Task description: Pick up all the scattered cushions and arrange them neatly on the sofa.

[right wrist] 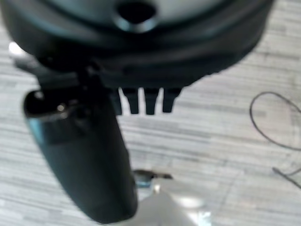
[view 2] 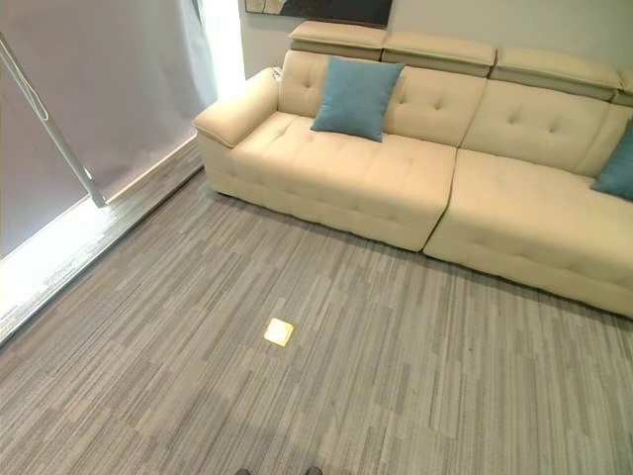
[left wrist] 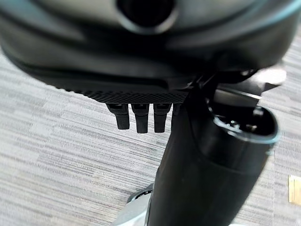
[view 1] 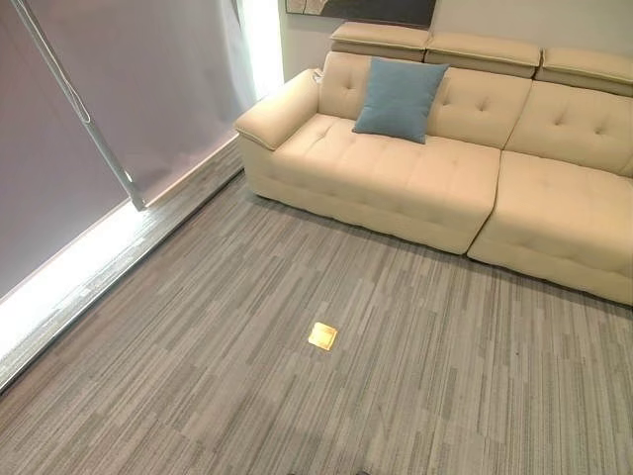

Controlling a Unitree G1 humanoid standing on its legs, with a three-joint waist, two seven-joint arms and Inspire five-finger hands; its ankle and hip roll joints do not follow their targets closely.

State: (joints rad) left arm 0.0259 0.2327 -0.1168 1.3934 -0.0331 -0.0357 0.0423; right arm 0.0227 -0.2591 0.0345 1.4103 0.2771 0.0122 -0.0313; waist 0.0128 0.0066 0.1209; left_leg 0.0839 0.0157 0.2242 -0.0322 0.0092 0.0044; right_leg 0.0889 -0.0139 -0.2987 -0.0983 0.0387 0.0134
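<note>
We logged a cream sofa [view 1: 415, 178] across the upper right of the head views, its long axis running from upper left toward the right edge of the frame. One blue cushion [view 1: 399, 98] stood on the left seat section, leaning back against the tufted backrest, tilted only slightly, so that its edges ran nearly level and upright, square-like, its face turned toward the camera. In the right eye view we noted a second blue cushion [view 2: 619, 163] at the right edge of the frame, cut off by it, resting against the backrest of the right seat section, well apart from the first.

The grey striped carpet [view 1: 297, 396] filled the lower half of the frame. A small yellow floor plate [view 1: 322, 335] lay flat in it near centre. A grey roller blind [view 1: 129, 89] with a slanted metal bar [view 1: 79, 109] occupied the upper left.

In the left wrist view, the left hand [left wrist: 141, 70] hung above the carpet, its fingers [left wrist: 140, 120] straight in a row, thumb standing apart, holding and touching nothing. In the right wrist view, the right hand [right wrist: 141, 52] looked alike: fingers [right wrist: 141, 101] straight, thumb out, empty, above carpet.
</note>
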